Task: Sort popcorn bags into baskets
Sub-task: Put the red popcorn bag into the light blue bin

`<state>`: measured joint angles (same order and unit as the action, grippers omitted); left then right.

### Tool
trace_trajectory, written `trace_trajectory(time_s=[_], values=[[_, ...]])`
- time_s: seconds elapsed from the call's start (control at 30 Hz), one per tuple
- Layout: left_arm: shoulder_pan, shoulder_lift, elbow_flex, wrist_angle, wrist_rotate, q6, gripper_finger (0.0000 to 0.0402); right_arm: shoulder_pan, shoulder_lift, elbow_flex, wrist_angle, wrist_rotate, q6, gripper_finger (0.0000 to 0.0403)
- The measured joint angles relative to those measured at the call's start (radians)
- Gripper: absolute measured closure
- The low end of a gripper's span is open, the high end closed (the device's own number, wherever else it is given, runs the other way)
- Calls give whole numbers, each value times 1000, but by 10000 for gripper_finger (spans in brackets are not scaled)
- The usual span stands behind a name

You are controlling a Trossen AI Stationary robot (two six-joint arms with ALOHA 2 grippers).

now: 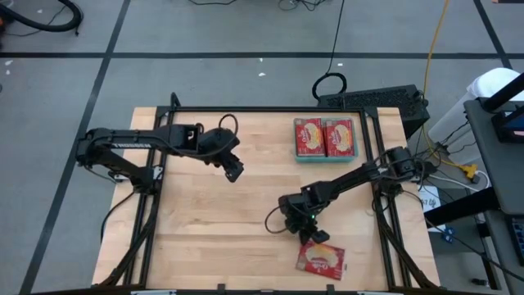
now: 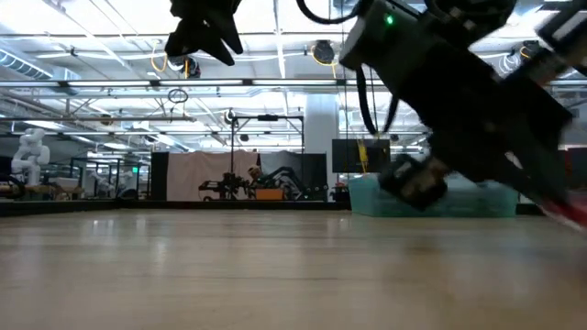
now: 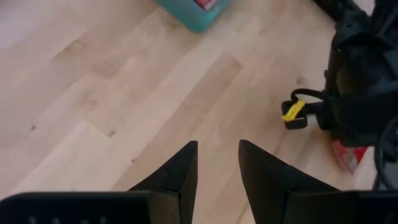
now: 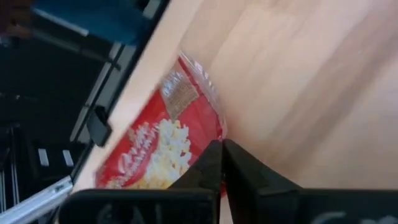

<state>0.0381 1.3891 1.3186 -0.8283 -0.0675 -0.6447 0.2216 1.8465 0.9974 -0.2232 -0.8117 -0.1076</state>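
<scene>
high: your right gripper (image 1: 304,235) sits at the loose popcorn bag (image 1: 321,259) near the table's front edge; basket (image 1: 326,156) holds two | left wrist: left gripper (image 3: 217,163) open, idle | right wrist: jaws closed on bag (image 4: 155,149) edge; next, lift toward basket.

This is a robotics lab or industrial test hall. The low view looks across a wooden table (image 2: 275,275) into a large open room with exposed ceiling trusses (image 2: 110,87) and rows of strip lights, a white humanoid robot (image 2: 27,156) standing far off, and other machine rigs near a curtained partition (image 2: 206,174). From above, the table sits in a black metal frame (image 1: 270,109) on a grey floor marked with dark tape lines (image 1: 106,74), with loose cables (image 1: 332,82) trailing around it.
</scene>
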Motion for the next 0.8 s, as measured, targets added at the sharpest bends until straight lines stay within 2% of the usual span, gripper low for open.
trace_trajectory(time_s=[0.13,0.33,0.6,0.7,0.8], values=[[-58,23,2,68,-91,-51,282,-41,-78,0,-50,56,6,402],[-135,110,2,162,-102,-77,265,-122,-189,2,-117,120,-43,402],[-199,260,1,237,-101,-163,154,-253,-319,2,-219,210,-118,403],[-217,313,1,358,-99,-139,118,-301,-360,2,-238,218,-125,403],[-229,366,1,519,-51,-103,106,-340,-399,1,-258,241,-125,403]])
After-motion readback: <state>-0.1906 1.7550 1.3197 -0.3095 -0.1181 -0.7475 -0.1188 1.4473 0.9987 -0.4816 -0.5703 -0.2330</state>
